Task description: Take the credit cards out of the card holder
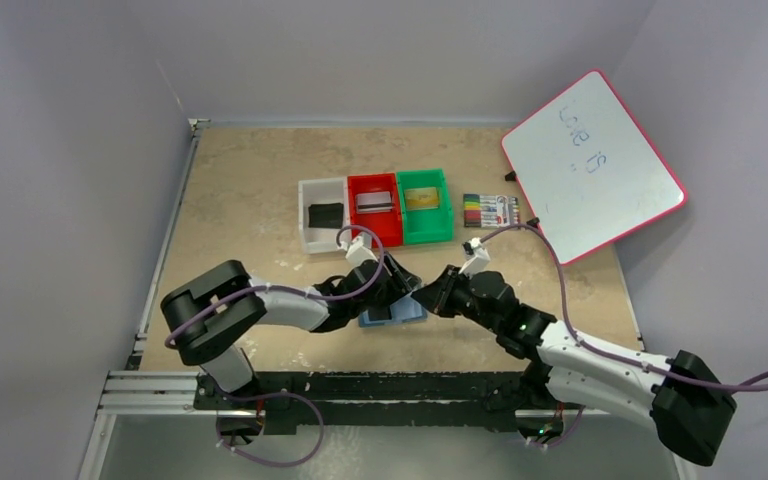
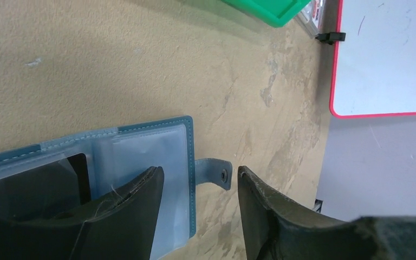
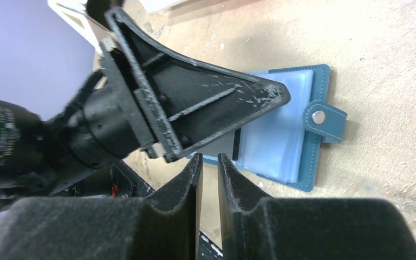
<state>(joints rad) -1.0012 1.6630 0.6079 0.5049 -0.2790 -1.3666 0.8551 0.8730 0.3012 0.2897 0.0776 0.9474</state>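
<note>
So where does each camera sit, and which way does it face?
Top: fixed above, behind the arms, facing down at the table; left arm, right arm show.
Left wrist: on that arm, facing the open card holder; left fingers show.
Right wrist: on that arm, facing the card holder; right fingers and one of the left fingers show.
Shared: both wrist views show the holder's snap tab.

Card holder [image 1: 400, 313] on table [image 1: 250, 200] — bins [image 1: 372, 178] behind, markers [image 1: 491, 210] right of bins.
</note>
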